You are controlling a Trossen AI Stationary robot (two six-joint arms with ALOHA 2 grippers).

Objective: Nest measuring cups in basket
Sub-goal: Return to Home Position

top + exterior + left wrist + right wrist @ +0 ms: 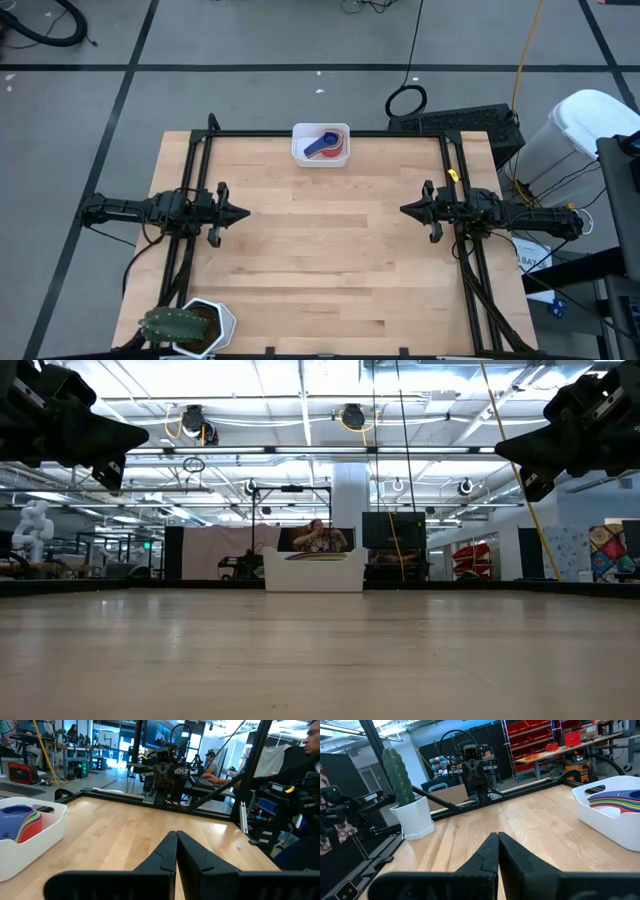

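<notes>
The white basket (320,145) stands at the middle of the table's far edge. Inside it the measuring cups (327,142) sit stacked one in another, a blue one on top with red below; their coloured rims show in the left wrist view (22,822) and the right wrist view (615,800). My left gripper (243,212) is shut and level at the table's left side, pointing at the table's middle. My right gripper (405,210) is shut and level at the right side, facing it. Both are far from the basket and hold nothing.
A white hexagonal pot with a green cactus (190,325) stands at the table's near left corner. Black frame rails (330,133) run along the far edge and both sides. Bare wood lies between the two grippers.
</notes>
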